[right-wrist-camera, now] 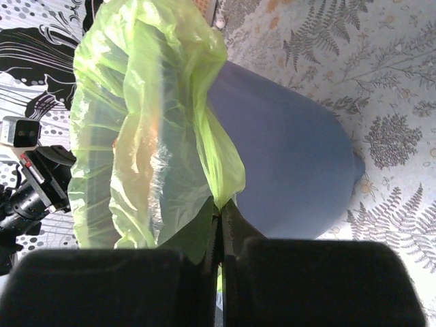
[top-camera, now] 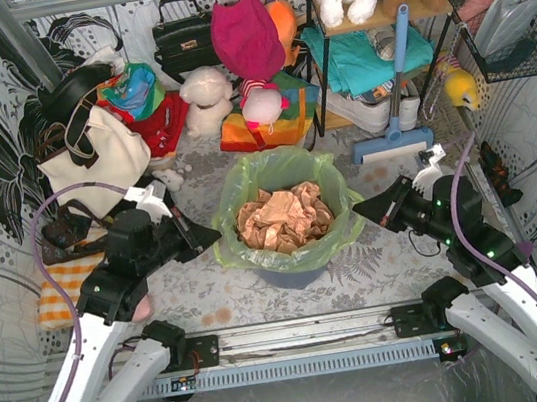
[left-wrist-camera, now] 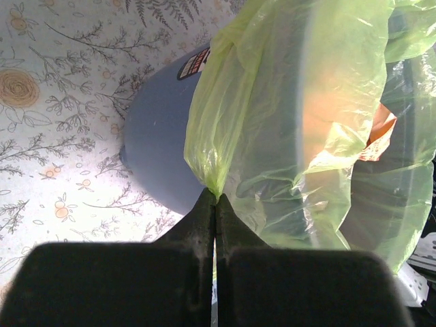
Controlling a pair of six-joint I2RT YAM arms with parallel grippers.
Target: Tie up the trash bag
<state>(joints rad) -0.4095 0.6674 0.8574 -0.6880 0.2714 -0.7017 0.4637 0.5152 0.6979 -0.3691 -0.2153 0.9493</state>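
Bag sits in bin mid-table, between the arms. Its rim is folded out over the bin edge, w/ brown paper inside. L gripper at bag's left rim: jaws together, clamped on a pinch of green film caught at the tips. R gripper at right rim, same, clamped on a fold of bag. Tote far left, brush far right.

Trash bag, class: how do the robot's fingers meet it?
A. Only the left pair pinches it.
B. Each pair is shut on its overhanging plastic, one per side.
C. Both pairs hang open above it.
B: the wrist views show the left fingers and right fingers shut, pinching the trash bag film.
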